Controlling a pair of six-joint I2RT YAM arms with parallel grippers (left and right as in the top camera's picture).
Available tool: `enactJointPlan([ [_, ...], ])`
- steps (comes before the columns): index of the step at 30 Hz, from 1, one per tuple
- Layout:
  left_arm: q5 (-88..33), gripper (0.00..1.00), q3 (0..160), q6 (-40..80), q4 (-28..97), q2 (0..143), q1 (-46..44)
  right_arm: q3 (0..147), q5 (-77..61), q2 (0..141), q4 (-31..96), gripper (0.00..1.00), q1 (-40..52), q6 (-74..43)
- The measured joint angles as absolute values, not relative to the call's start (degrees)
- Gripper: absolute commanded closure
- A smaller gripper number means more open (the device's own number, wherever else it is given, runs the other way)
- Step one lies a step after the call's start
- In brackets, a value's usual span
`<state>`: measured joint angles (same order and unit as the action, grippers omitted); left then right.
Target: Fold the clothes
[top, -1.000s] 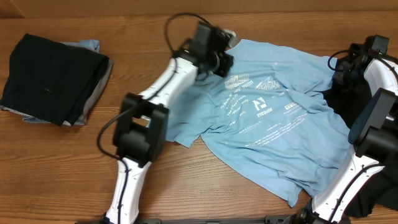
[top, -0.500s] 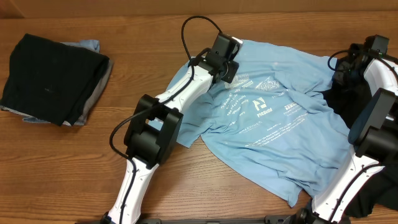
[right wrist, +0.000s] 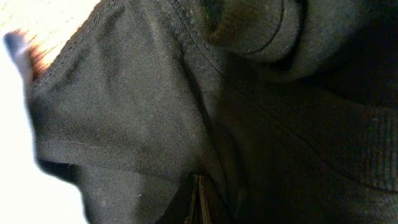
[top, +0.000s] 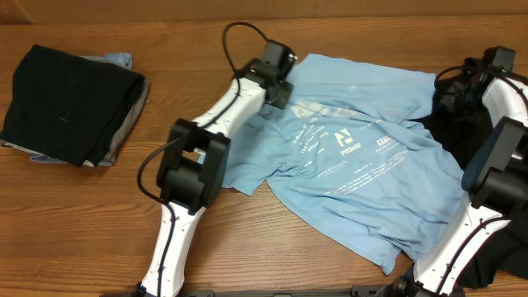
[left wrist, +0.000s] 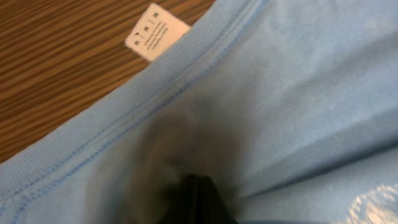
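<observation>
A light blue T-shirt (top: pixel 363 165) with white print lies spread, rumpled, on the wooden table right of centre. My left gripper (top: pixel 278 78) sits at its collar edge. In the left wrist view the dark jaws (left wrist: pixel 199 202) are closed in the blue fabric just below the collar seam (left wrist: pixel 134 115) and its white label (left wrist: pixel 156 31). My right gripper (top: pixel 460 92) is at the far right on a black garment (top: pixel 450 124) that lies partly under the shirt. In the right wrist view its fingers (right wrist: pixel 199 199) are pressed together in the black fabric (right wrist: pixel 143 118).
A folded stack of black and grey garments (top: pixel 70 103) lies at the far left, with a bit of light blue cloth (top: pixel 120 60) behind it. More dark fabric (top: pixel 503 264) lies at the bottom right by the right arm's base. Bare wood (top: pixel 99 214) fills the front left.
My left gripper swung right over the shirt, then back left to the collar. A fold of blue fabric now covers the top line of the print. The right arm has not moved.
</observation>
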<state>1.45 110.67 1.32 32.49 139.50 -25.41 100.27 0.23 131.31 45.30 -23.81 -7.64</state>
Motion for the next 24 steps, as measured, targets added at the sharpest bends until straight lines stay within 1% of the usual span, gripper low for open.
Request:
enactJointPlan([
  [6, 1.54, 0.96, 111.18, 1.54, 39.03, 138.65, -17.67, 100.27, 1.39, 131.31, 44.97, 0.96, -23.94, -7.64],
  [8, 1.56, 0.94, 111.18, 1.63, 40.16, 138.47, -15.22, 100.27, 1.32, 131.31, 44.73, 0.96, -24.67, -7.62],
  [9, 1.56, 0.92, 111.18, 1.69, 40.45, 138.43, -14.41, 100.25, 1.28, 131.31, 44.58, 0.96, -25.32, -7.66],
  [11, 1.65, 0.80, 111.18, 1.80, 40.77, 138.37, -12.86, 100.20, 1.28, 131.31, 44.29, 0.92, -27.22, -7.64],
  [12, 1.89, 0.79, 111.18, 2.02, 40.80, 138.34, -12.32, 100.14, 1.30, 131.31, 44.03, 0.90, -28.60, -7.62],
  [13, 2.07, 0.78, 111.18, 1.76, 40.86, 138.34, -12.10, 100.12, 1.32, 131.31, 43.83, 0.85, -29.78, -7.79],
  [14, 2.33, 0.73, 111.18, 1.87, 40.88, 138.32, -11.97, 100.05, 1.37, 131.31, 43.46, 0.82, -31.92, -7.46],
  [15, 2.46, 0.70, 111.18, 1.91, 40.88, 138.32, -11.97, 100.05, 1.45, 131.31, 43.31, 0.76, -33.15, -7.66],
  [17, 3.11, 0.54, 111.50, 2.02, 41.23, 138.23, -12.29, 100.12, 0.75, 131.31, 43.29, 0.63, -36.67, -7.40],
  [18, 3.33, 0.44, 111.66, 1.80, 41.45, 138.23, -12.40, 100.40, -0.19, 131.31, 43.68, 0.60, -37.76, -7.33],
  [19, 3.92, 0.37, 112.36, 2.22, 42.48, 138.23, -12.62, 101.16, -1.39, 131.44, 44.69, 0.59, -38.89, -7.46],
  [20, 4.32, 0.33, 112.99, 2.11, 43.48, 138.23, -12.80, 102.19, -2.50, 131.74, 45.98, 0.56, -39.38, -7.40],
  [22, 5.04, 0.21, 115.33, 2.87, 45.78, 138.12, -13.32, 106.17, -4.34, 132.79, 49.69, 0.51, -39.53, -7.42],
  [24, 5.43, 0.06, 117.80, 3.57, 46.87, 137.01, -14.00, 111.00, -5.80, 133.53, 52.97, 0.49, -39.16, -7.62],
])
